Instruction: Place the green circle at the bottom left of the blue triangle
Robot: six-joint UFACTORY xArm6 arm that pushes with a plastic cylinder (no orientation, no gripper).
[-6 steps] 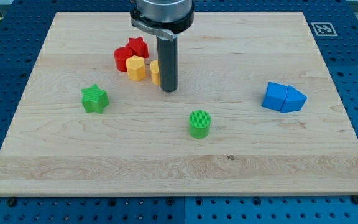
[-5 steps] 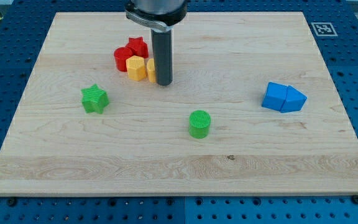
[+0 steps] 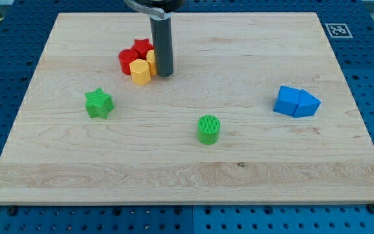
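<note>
The green circle [image 3: 208,129] stands on the wooden board [image 3: 252,175] a little below its middle. The blue triangle [image 3: 308,104] lies at the view's right, touching a blue block [image 3: 287,101] on its left side. My tip [image 3: 165,75] is at the view's upper left of the green circle, well apart from it, and touches the right side of a cluster of red and yellow blocks. It is far to the left of the blue triangle.
The cluster holds a red star [image 3: 143,47], a red round block [image 3: 126,60], a yellow hexagon [image 3: 141,71] and a second yellow block [image 3: 151,60] partly hidden by the rod. A green star [image 3: 99,103] lies at the left.
My tip has moved up and to the left, away from the green circle. The yellow block beside it has shifted up and left into the cluster. The green circle and the blue blocks have not moved.
</note>
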